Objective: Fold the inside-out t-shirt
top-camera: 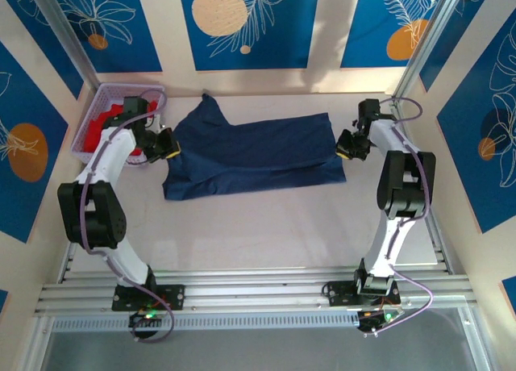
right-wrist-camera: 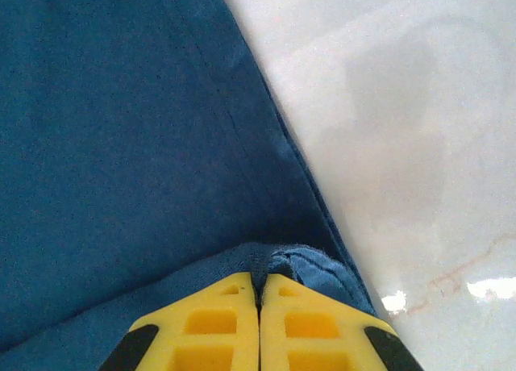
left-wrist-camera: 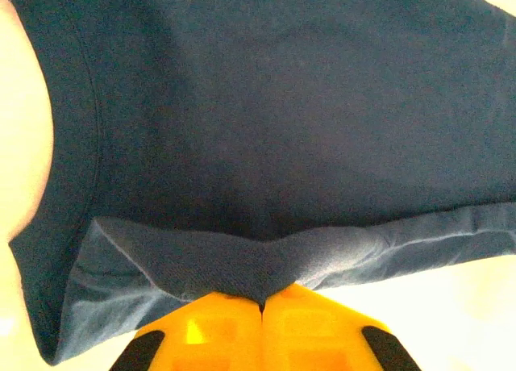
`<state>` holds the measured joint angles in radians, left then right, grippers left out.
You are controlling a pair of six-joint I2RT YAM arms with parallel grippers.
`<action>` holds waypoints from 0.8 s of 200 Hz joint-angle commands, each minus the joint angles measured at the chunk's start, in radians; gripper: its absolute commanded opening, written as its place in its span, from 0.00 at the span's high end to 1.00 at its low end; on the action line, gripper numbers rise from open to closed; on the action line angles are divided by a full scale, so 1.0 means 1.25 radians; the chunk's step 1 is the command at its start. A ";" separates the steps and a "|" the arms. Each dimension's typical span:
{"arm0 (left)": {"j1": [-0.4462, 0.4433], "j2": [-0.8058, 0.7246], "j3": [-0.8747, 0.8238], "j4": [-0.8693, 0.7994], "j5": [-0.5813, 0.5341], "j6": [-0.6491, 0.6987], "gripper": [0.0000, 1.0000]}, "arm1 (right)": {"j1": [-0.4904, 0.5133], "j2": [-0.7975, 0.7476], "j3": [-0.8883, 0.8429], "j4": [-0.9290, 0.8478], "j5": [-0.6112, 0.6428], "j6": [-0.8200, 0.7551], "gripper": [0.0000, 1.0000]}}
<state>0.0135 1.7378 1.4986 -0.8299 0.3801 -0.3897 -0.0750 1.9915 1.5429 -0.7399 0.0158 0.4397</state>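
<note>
Slippage worries me — the left gripper (top-camera: 167, 145) and right gripper (top-camera: 348, 143) are each pinched tight on a thin edge of the navy t-shirt (top-camera: 250, 157), which lies spread across the far half of the table (top-camera: 266, 234). An uneven lift could tug one hold free — or skew the fold.

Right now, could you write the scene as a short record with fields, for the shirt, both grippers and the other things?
garment: navy t-shirt, lying spread on the table
left gripper: shut, pinching the shirt's edge at the left end
right gripper: shut, pinching the shirt's edge at the right end
other: red garment inside a pale basket, far left corner
</note>
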 commanded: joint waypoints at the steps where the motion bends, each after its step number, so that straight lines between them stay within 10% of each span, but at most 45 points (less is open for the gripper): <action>1: 0.018 0.050 0.051 0.002 -0.018 0.002 1.00 | 0.004 0.043 0.056 -0.019 0.010 -0.014 0.92; 43: 0.021 0.187 0.138 0.008 -0.037 -0.020 0.99 | 0.005 0.118 0.149 -0.038 0.006 -0.023 0.72; 86: 0.021 0.313 0.243 0.037 -0.014 -0.069 0.57 | 0.027 0.048 0.126 -0.019 0.013 -0.027 0.65; 115: 0.011 0.156 0.024 0.180 -0.045 -0.108 0.35 | 0.085 -0.105 -0.058 0.079 -0.026 -0.006 0.64; 160: -0.064 0.010 -0.237 0.282 -0.059 -0.117 0.31 | 0.168 -0.189 -0.178 0.120 -0.037 -0.002 0.64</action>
<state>-0.0170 1.7706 1.2587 -0.5629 0.3229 -0.5293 0.1139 1.7653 1.3529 -0.6296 0.0010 0.4267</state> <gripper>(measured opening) 0.691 0.362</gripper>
